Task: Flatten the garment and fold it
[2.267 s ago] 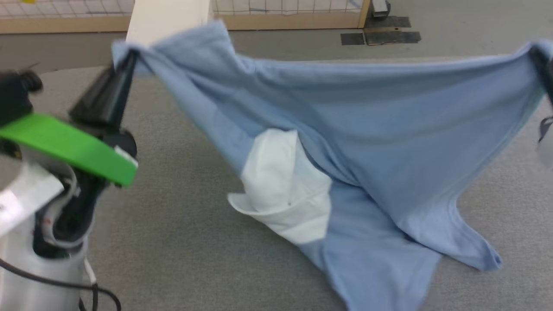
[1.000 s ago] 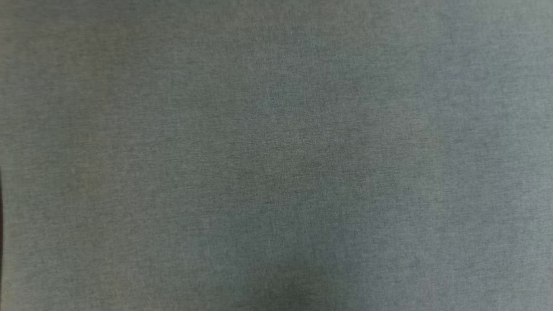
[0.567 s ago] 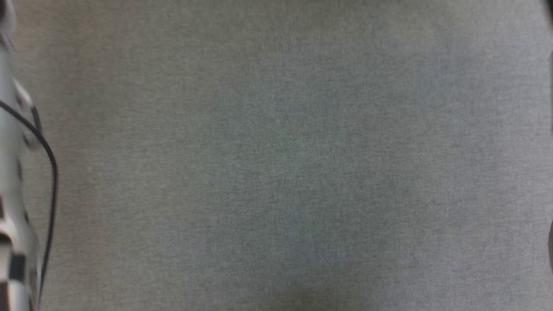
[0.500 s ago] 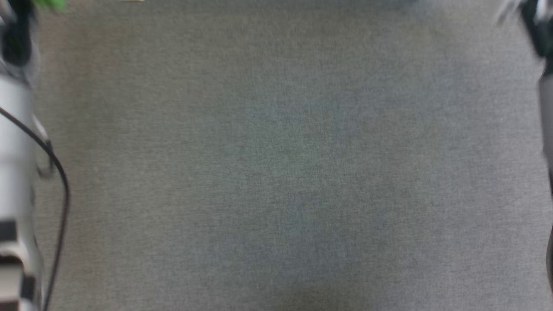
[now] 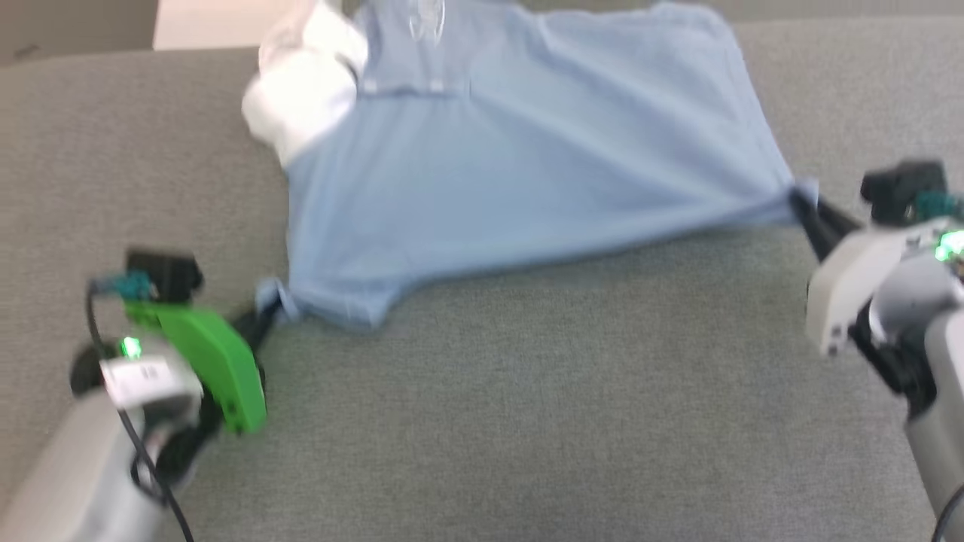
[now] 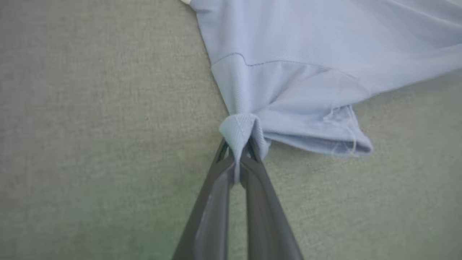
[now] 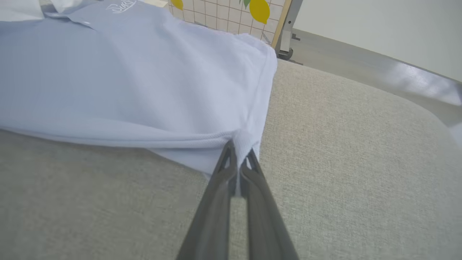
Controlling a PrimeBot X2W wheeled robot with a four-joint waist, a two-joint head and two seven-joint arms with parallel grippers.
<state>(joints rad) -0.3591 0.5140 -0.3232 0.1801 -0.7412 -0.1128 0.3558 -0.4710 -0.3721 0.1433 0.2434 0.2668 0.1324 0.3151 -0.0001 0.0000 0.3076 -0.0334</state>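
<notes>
Garment (image 5: 512, 173) spread on grey table (image 5: 527, 421), left fingers (image 6: 213, 202) pinching its sleeve, right fingers (image 7: 213, 209) pinching a corner, lemon-print panel (image 7: 223, 21) beyond

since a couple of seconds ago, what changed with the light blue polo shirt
The light blue short-sleeved polo shirt, then held up stretched in the air, has come down and now lies spread on the grey fabric table. Unchanged: the left gripper and right gripper stay shut on its edges.
</notes>
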